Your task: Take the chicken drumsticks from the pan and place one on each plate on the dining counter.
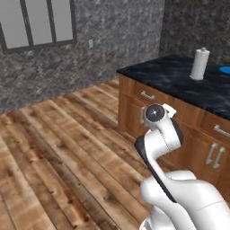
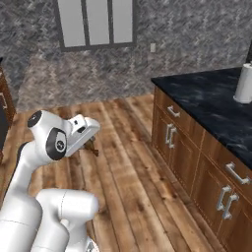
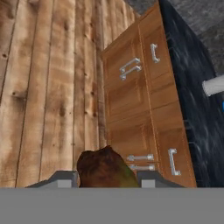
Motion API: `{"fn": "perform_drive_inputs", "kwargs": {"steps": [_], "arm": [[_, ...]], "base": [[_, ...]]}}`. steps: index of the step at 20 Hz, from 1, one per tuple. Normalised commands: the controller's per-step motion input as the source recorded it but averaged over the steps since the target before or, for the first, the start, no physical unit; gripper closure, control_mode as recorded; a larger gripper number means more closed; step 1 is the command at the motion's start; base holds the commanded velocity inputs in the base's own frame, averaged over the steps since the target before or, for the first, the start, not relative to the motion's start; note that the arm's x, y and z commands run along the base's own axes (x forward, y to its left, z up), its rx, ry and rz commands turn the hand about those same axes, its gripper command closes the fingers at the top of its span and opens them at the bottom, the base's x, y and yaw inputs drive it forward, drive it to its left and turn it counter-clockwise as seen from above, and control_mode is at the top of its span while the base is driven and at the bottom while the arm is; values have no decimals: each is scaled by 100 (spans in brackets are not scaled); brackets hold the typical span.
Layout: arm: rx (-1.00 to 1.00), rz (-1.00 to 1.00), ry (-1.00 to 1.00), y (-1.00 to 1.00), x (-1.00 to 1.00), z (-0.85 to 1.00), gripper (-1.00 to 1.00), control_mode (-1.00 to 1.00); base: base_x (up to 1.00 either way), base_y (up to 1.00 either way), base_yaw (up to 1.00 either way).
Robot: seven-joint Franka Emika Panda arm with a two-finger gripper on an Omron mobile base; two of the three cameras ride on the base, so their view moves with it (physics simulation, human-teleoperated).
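My gripper (image 3: 106, 179) is shut on a chicken drumstick (image 3: 105, 166), whose brown roasted bulk sits between the two fingertips at the bottom of the hand view. In the right base view the gripper (image 2: 91, 146) hangs low over the wooden floor with the drumstick (image 2: 92, 148) as a small dark lump under the white hand. The dining counter (image 1: 179, 81) (image 2: 211, 106) (image 3: 199, 83) lies ahead to the right, still apart from the hand. A sliver of the blue plate (image 1: 226, 69) shows at its far right edge. The pan is out of view.
A white paper towel roll (image 1: 200, 64) (image 2: 244, 81) (image 3: 214, 85) stands on the counter. Wooden cabinet fronts (image 2: 184, 147) with metal handles face the arm. Plank floor (image 1: 58, 152) spreads to the left, up to a grey tiled wall with a window (image 1: 38, 22).
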Motion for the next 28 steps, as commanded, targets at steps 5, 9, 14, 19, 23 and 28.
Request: {"fn": "perform_drive_inputs", "kwargs": {"steps": [5,9,14,19,23,28], "arm": [[0,0,0,0,0,0,100,100],[0,0,0,0,0,0,100,100],[0,0,0,0,0,0,100,100],[0,0,0,0,0,0,100,100],[0,0,0,0,0,0,100,100],[0,0,0,0,0,0,100,100]], "base": [[-58,-29,-22],[-73,-38,-18],[-60,-52,-14],[-13,-78,-14],[-8,-85,-13],[-17,-85,-12]]}}
